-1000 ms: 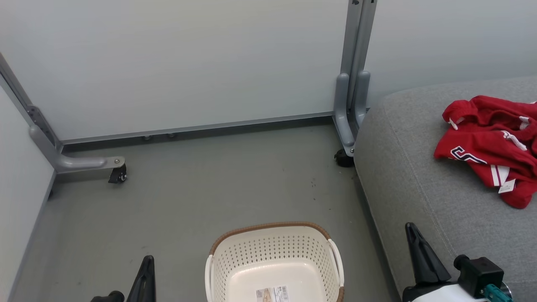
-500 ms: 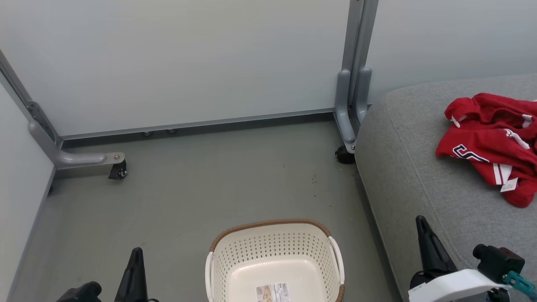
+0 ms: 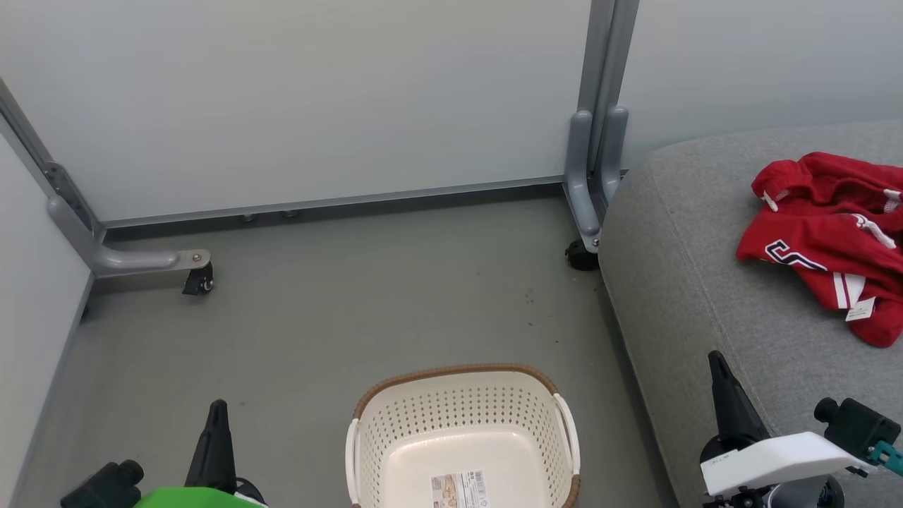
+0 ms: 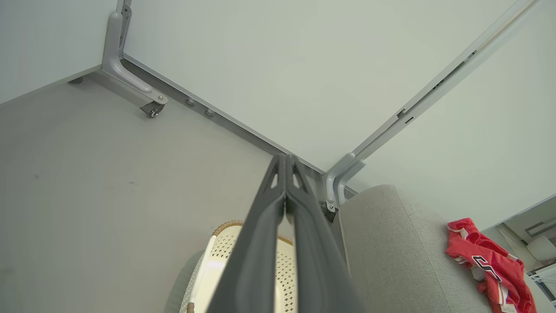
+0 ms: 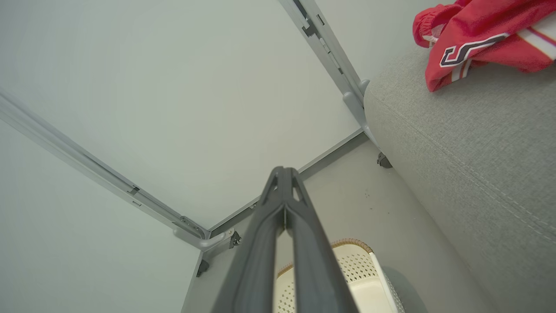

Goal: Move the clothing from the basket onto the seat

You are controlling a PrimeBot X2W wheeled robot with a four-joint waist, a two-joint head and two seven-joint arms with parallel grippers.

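Grey floor, pale partitions; clothing on seat, basket on floor; left end effector, right end effector each closed.

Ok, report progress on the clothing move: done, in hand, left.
Done: the clothing lies in a heap on the seat, and the basket shows a bare bottom with just a label. In hand: nothing; the left gripper and right gripper are both shut and hold nothing, one on each side of the basket. Left: apparently nothing, though the basket's near end is cut off in the head view.
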